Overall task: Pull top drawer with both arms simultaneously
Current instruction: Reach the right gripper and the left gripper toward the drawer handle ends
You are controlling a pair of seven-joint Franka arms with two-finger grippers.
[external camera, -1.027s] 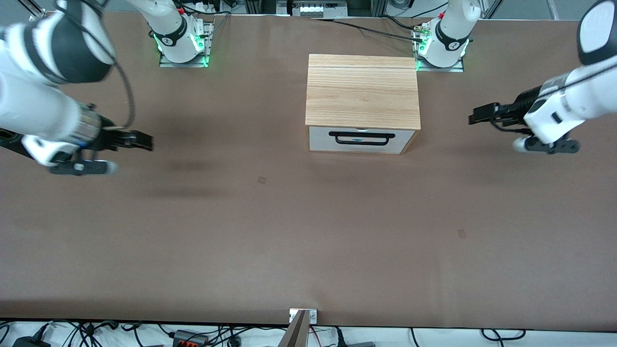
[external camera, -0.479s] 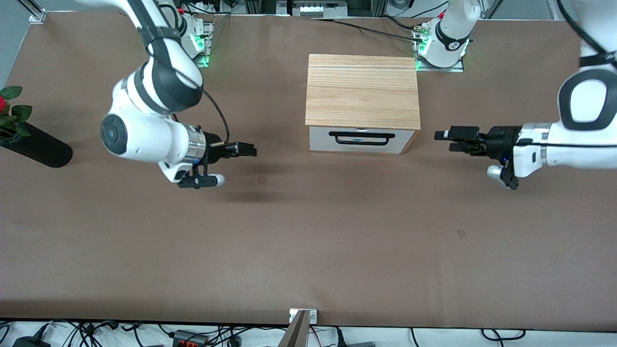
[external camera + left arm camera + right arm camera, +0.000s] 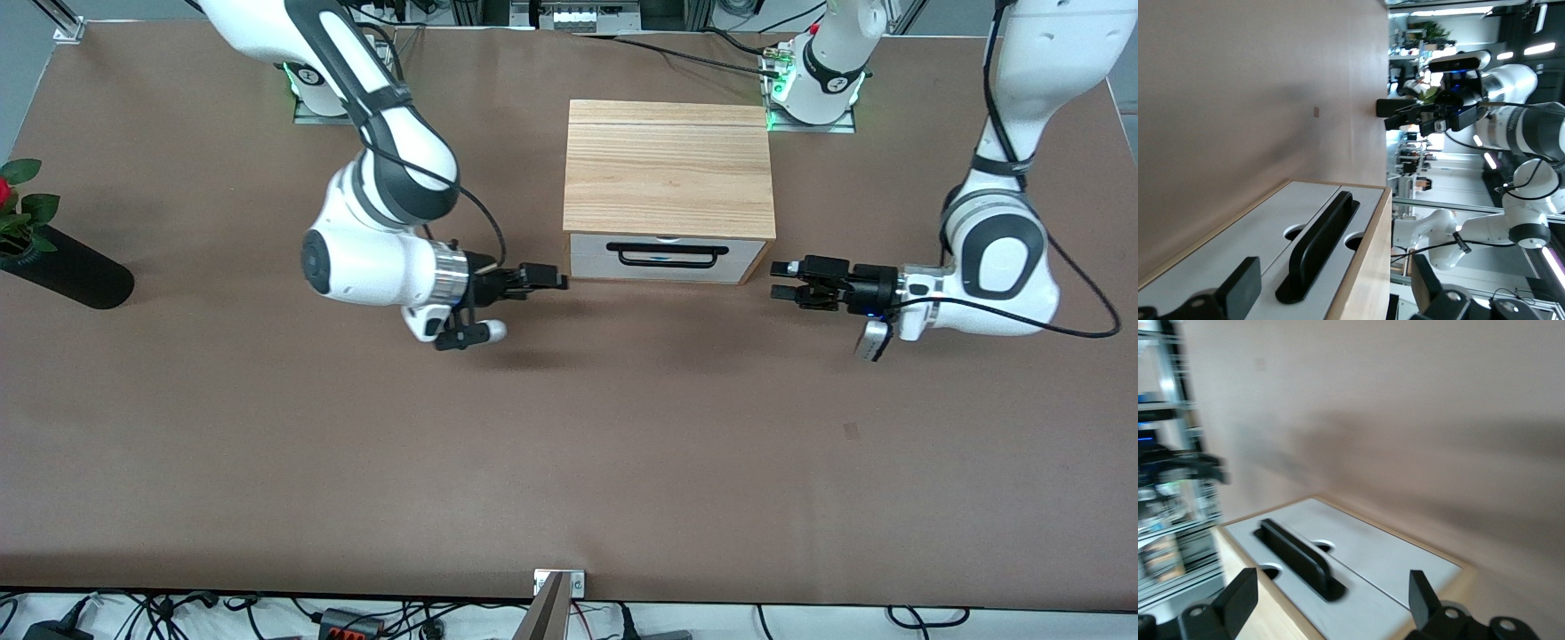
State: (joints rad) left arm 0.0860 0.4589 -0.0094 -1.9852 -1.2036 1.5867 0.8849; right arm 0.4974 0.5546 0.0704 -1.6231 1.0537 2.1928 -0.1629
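The top drawer (image 3: pixel 667 256) has a white front panel with a long black bar handle and sits flush in the light-wood cabinet (image 3: pixel 667 169). My right gripper (image 3: pixel 549 277) is open and hovers over the table just off the cabinet's front corner toward the right arm's end. My left gripper (image 3: pixel 781 280) is open over the table off the other front corner, a small gap away. Neither touches the drawer. The handle (image 3: pixel 1321 243) shows between the left gripper's (image 3: pixel 1335 263) fingers (image 3: pixel 1238 290). It also shows as a black bar (image 3: pixel 1298 557) ahead of the right gripper (image 3: pixel 1331 577).
A black vase (image 3: pixel 76 276) with a red flower lies at the right arm's end of the table. Both arm bases (image 3: pixel 813 89) stand at the table's edge farthest from the front camera. Cables run along the near edge. The right gripper (image 3: pixel 1405 113) shows in the left wrist view.
Both arms have swung in from the table's ends toward the cabinet. Their grippers now flank the drawer front. The drawer has not moved.
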